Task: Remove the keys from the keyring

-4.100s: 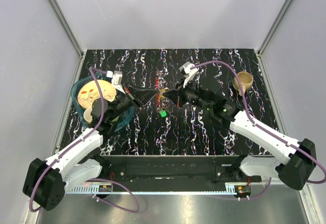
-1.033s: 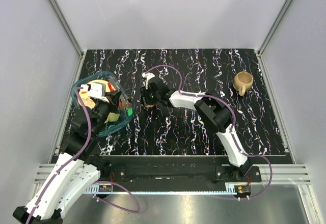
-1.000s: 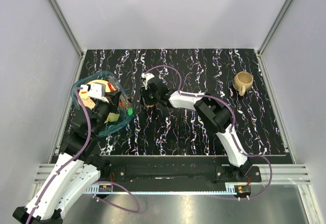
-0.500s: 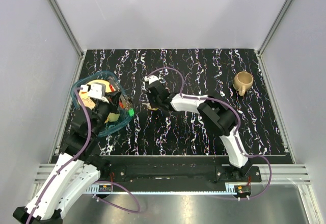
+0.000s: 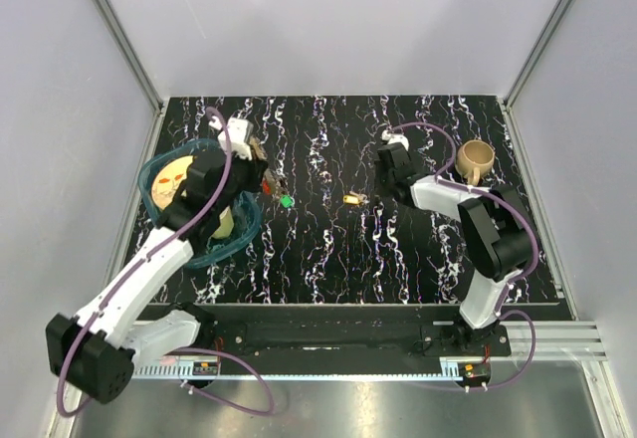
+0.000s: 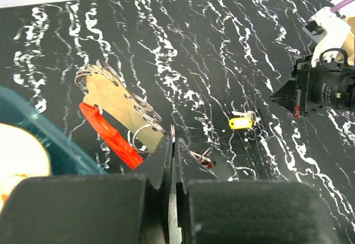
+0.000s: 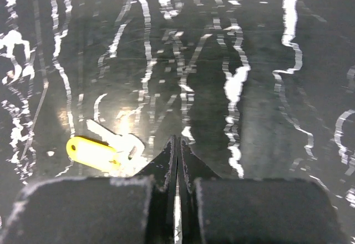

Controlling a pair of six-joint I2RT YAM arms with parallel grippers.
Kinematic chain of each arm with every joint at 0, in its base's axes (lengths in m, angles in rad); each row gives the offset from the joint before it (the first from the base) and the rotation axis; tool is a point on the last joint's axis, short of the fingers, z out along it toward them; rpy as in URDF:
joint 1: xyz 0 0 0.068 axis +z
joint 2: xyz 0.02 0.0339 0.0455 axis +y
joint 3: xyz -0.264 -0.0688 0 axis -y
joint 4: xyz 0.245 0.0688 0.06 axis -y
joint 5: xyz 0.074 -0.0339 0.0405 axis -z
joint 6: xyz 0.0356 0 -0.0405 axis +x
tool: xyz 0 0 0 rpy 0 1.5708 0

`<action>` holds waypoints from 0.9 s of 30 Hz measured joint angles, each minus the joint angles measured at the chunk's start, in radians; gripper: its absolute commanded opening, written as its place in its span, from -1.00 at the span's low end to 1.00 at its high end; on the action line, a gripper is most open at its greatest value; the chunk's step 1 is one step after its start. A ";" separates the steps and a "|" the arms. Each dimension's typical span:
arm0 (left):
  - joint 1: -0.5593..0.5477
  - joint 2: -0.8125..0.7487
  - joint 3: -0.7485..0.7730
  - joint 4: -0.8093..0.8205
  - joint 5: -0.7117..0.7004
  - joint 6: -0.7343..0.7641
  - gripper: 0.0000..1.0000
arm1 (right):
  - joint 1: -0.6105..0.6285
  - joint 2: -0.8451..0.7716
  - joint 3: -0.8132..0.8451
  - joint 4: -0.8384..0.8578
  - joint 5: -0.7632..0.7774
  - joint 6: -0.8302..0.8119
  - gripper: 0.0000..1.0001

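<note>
Left wrist view is giving me the clearest read. The left gripper (image 6: 171,147) is pinching shut on a thin steel loop of the keyring (image 6: 123,113), over the table (image 6: 222,33), though I cannot tell whether the bunch is resting on it. The red piece (image 6: 111,136) is trailing back toward the teal bowl (image 6: 33,122), and a brass-coloured tab strung with more loops is sitting in the same bunch. I cannot make out in this view whether any key is hanging from those loops. The right gripper (image 7: 176,144) is holding its jaws pressed together with nothing between them, just beside a yellow-headed key (image 7: 99,150) that is lying flat and loose on the marble. From above I am also seeing a green key (image 5: 287,200) hanging from the bunch in the left gripper, well apart from the mug (image 5: 476,159) at the far right. I am judging all of this as light, rigid and slick: thin metal that is going to skate on the polished top and twist in a flat pinch. The split loops are looking springy and stiff to pry. For anything left on the ring, I am planning to grip the key by its broad head, not the narrow blade, while the left jaws are anchoring the loop close to its split. Flat keys are needing an edge-on pinch.
</note>
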 measured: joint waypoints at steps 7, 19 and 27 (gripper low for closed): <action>-0.056 0.285 0.159 -0.005 0.048 -0.026 -1.00 | -0.082 -0.057 -0.057 -0.023 0.039 0.020 -0.95; -0.093 0.618 0.238 -0.050 0.029 -0.054 -1.00 | -0.113 -0.181 -0.092 -0.078 -0.076 0.030 0.05; -0.093 0.688 0.259 -0.092 0.013 -0.070 -0.43 | -0.113 -0.303 -0.080 -0.179 -0.171 0.047 0.99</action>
